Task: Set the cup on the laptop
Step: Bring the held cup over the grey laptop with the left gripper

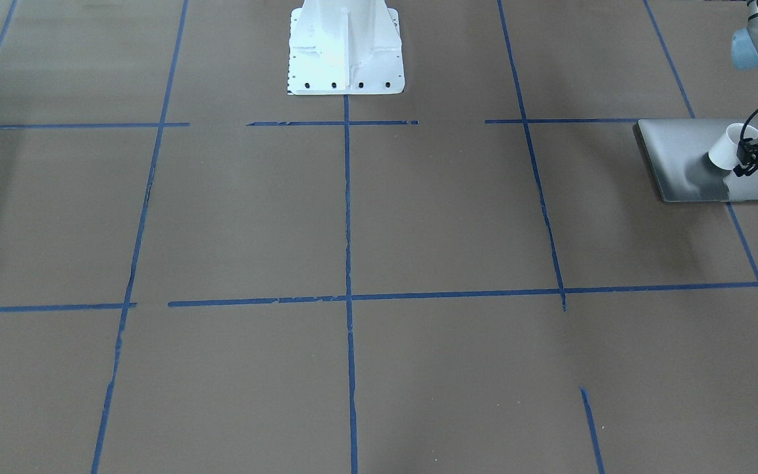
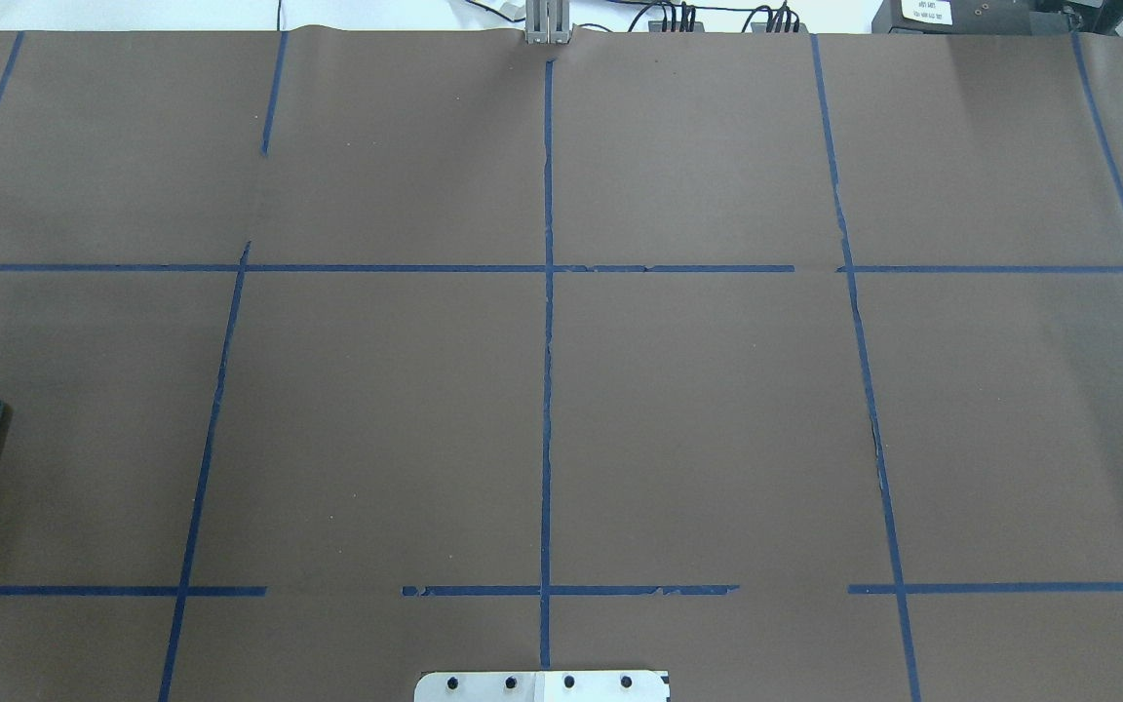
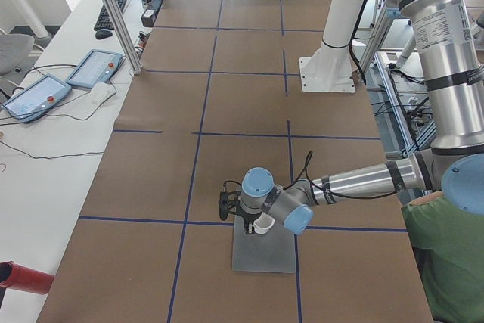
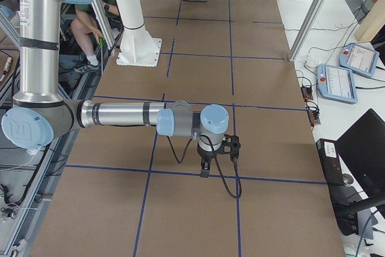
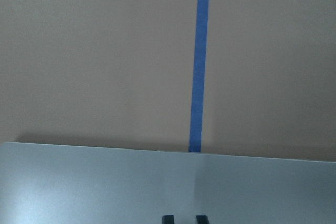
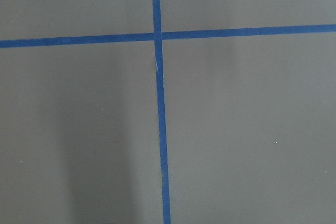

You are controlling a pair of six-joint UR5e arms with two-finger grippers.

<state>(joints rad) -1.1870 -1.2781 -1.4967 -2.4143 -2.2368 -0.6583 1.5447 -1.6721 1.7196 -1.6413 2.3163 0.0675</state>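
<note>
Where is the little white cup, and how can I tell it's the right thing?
Look at the big brown table with blue tape lines, then find the flat silver-grey laptop near its end on the robot's left. The cup is over that laptop, upright, in the black left gripper; it is the only small white thing there.

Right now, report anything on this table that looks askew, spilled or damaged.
Nothing spilled. The blue tape grid lines are frayed and broken in places. The small white mug, in the left pincer over the thin silver-grey laptop, looks tilted in the front-facing view; that may be camera angle.
</note>
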